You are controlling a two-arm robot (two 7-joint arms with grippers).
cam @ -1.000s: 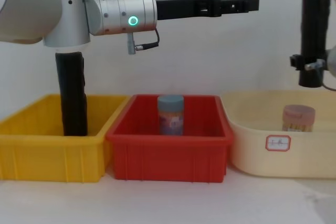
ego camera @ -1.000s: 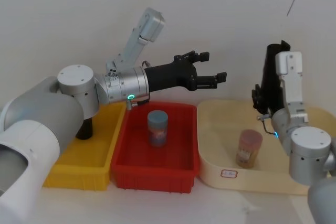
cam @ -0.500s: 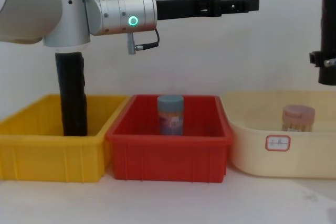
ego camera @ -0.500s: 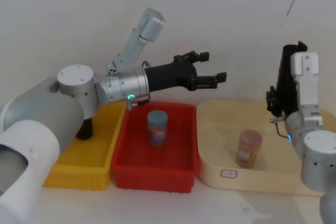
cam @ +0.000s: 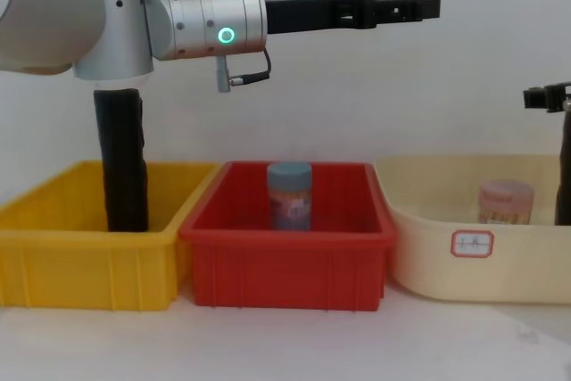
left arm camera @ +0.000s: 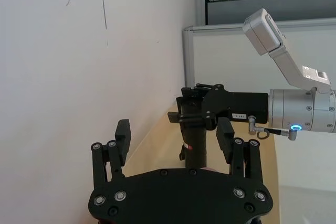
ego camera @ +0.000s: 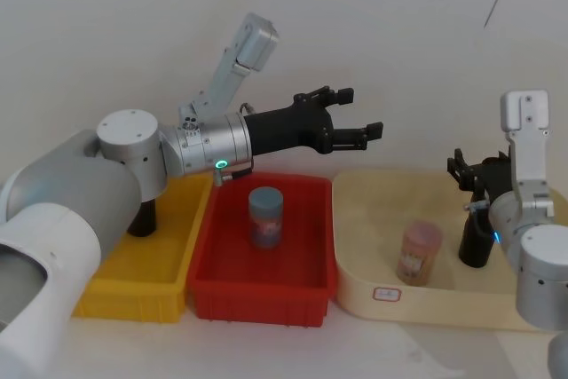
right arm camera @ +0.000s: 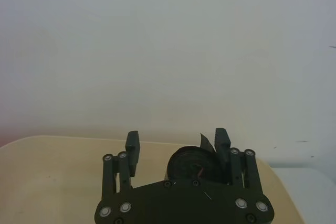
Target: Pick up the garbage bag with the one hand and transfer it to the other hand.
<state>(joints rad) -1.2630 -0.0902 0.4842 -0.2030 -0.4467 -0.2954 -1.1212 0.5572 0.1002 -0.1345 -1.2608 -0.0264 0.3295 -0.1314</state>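
1. The garbage bag point(ego camera: 474, 246) stood upright in the cream tray point(ego camera: 373, 219), near the pink jar point(ego camera: 420, 252).
2. The right tool point(right arm camera: 178, 148) sat at its top, fingers spread.
3. The left tool point(ego camera: 351, 114) hung spread above the red bin point(ego camera: 306, 286).

Right gripper point(ego camera: 469, 172) has kept its height above the cream tub point(ego camera: 373, 210) and moved rightward; garbage bag point(ego camera: 475, 235), earlier held aloft, now stands upright on the tub floor, fingers point(right arm camera: 133, 146) spread either side of its top.
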